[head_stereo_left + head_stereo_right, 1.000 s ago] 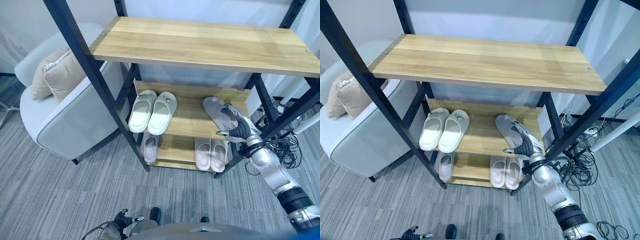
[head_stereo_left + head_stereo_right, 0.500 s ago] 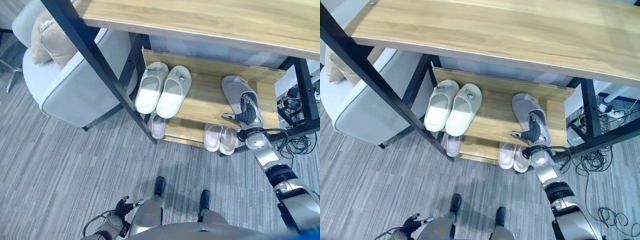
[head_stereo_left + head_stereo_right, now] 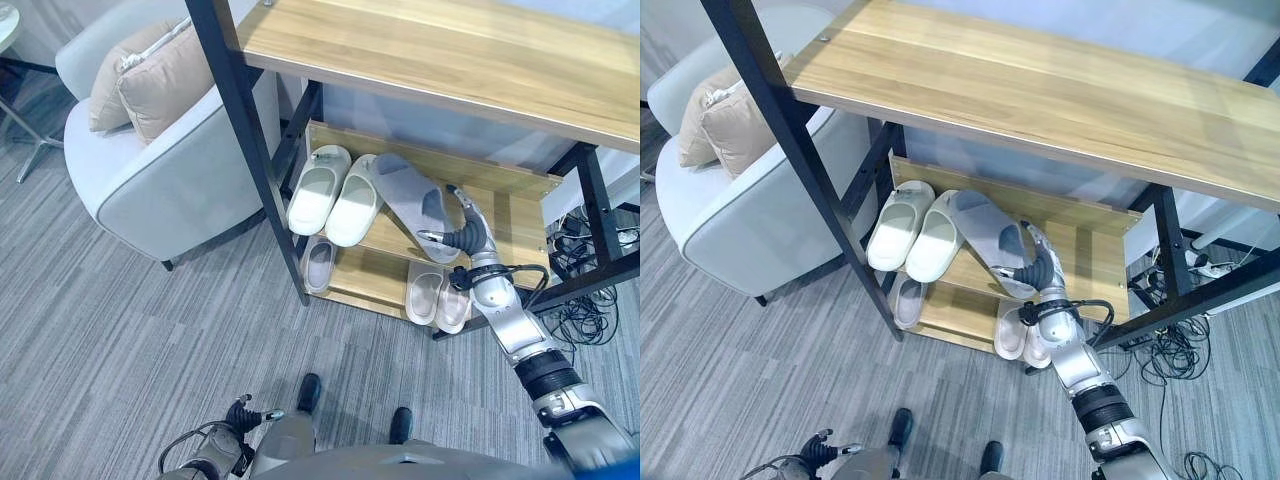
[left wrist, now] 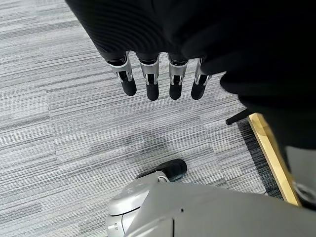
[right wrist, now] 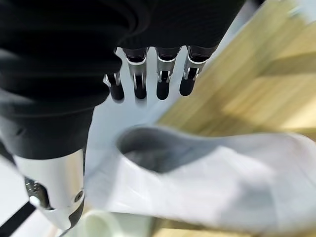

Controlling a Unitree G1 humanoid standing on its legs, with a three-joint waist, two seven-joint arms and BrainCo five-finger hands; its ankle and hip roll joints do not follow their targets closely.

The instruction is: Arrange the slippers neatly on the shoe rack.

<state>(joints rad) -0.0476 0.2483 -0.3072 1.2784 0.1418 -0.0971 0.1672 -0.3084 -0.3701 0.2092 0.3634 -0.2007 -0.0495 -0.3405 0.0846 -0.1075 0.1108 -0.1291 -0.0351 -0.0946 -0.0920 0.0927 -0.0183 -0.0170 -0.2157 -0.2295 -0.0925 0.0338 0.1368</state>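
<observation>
Right hand (image 3: 462, 236) sits in the centre right of the head views, at the heel end of the grey slipper (image 3: 412, 203), with fingers spread and nearly straight and the thumb apart; we see no pinch on it. This slipper lies slanted on the middle shelf (image 3: 510, 222) of the shoe rack (image 3: 1040, 95), its toe touching the white pair (image 3: 335, 187) in the centre of the frame. We judge it light, soft and a little flexible, so it should slide easily on the smooth wood. We think pushing with flat fingers at the heel rim, or taking the strap, is safest. Our left hand (image 4: 158, 79) hangs over the carpet (image 4: 74, 128), fingers relaxed, holding nothing.
</observation>
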